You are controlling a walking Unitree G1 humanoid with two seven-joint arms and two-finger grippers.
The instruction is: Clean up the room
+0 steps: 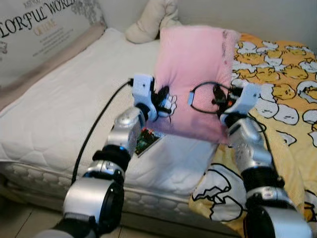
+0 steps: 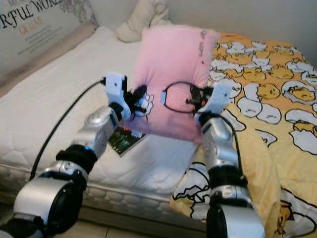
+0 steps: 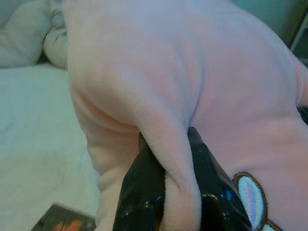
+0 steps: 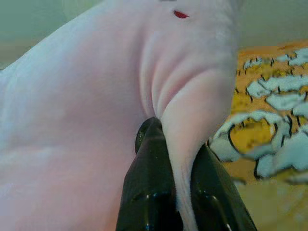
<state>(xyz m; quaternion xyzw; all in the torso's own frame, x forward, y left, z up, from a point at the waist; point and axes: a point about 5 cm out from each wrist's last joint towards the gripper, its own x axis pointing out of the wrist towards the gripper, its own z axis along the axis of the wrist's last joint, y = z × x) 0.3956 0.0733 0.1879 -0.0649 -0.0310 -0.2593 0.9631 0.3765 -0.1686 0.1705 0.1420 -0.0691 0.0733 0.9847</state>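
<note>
A pink plush pillow (image 1: 190, 64) is held up over the bed, tilted back toward the wall. My left gripper (image 1: 162, 101) pinches its lower left edge, and the left wrist view has a fold of pink fabric (image 3: 178, 163) squeezed between the black fingers (image 3: 139, 197). My right gripper (image 1: 221, 99) is shut on the pillow's lower right edge; in the right wrist view the pink pillow (image 4: 86, 120) has a fold clamped between its fingers (image 4: 149, 192).
A white mattress (image 1: 64, 109) spans the left. A yellow blanket with egg cartoons (image 1: 282, 89) covers the right side and hangs over the front edge. A cream cushion (image 1: 153, 20) sits at the back. A small dark card (image 1: 147, 141) lies beneath my left forearm.
</note>
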